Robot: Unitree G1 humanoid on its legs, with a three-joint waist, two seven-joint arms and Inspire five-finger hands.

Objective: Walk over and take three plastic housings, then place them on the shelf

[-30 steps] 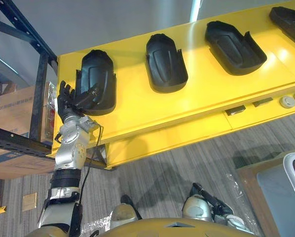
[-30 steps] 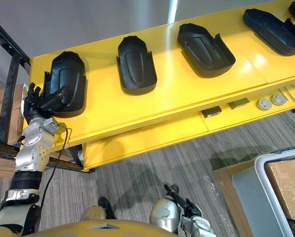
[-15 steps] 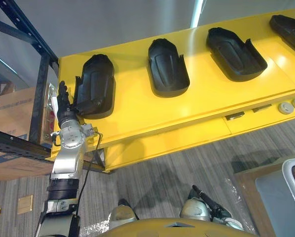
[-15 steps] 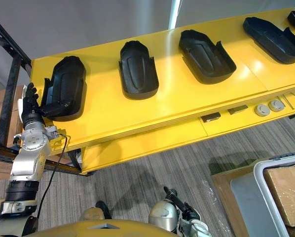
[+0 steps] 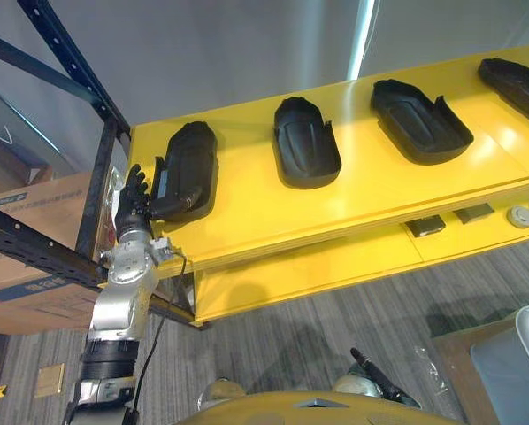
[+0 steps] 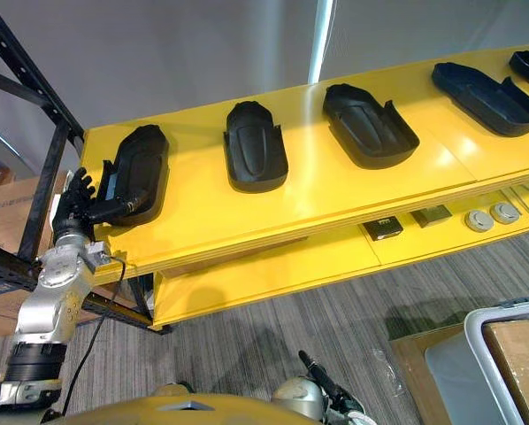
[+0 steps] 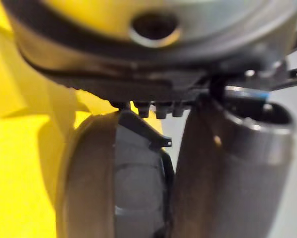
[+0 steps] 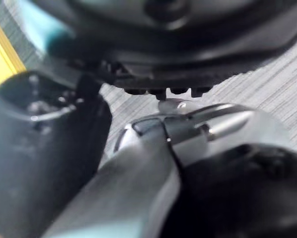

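No print can be read anywhere; the blue marking on the cardboard box (image 5: 43, 208) at the frame's left is too small to make out.

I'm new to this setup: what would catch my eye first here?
A long yellow table carrying a row of black housings. At its left end, the left robot hand is open at the leftmost housing, beside a dark metal rack.

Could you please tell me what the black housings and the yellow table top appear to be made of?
The black moulded housings look like matte plastic: thin walls, moulded ribs, dull sheen. The yellow table top seems to be painted metal or board; it is smooth and glossy, with bright glare patches.
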